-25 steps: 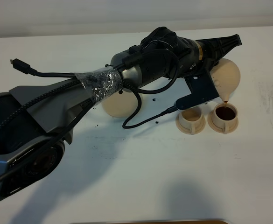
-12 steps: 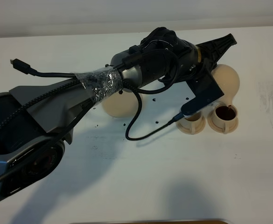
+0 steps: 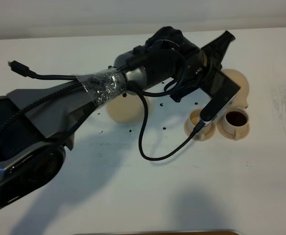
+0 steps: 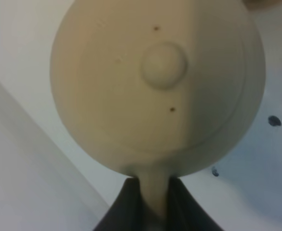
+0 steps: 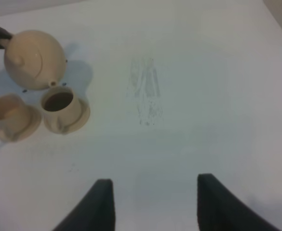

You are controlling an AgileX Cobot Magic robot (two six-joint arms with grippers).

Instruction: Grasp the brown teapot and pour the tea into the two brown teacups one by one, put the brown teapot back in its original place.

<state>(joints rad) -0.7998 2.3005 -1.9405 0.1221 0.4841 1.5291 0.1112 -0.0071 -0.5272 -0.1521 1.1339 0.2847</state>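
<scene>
Pouring stood half done: the left end effector clamped the brown teapot by its handle; next, its spout probably needed shifting from the full teacup to the empty teacup.

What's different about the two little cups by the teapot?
The full cup has dark tea inside; the empty cup is pale inside, with no tea showing.
The full cup sits right under the spout of the teapot; the empty cup sits farther from it.
From the high camera, the full cup is in plain sight, while a black mount on the arm hides part of the empty cup.
Both are small, beige and upright.
</scene>
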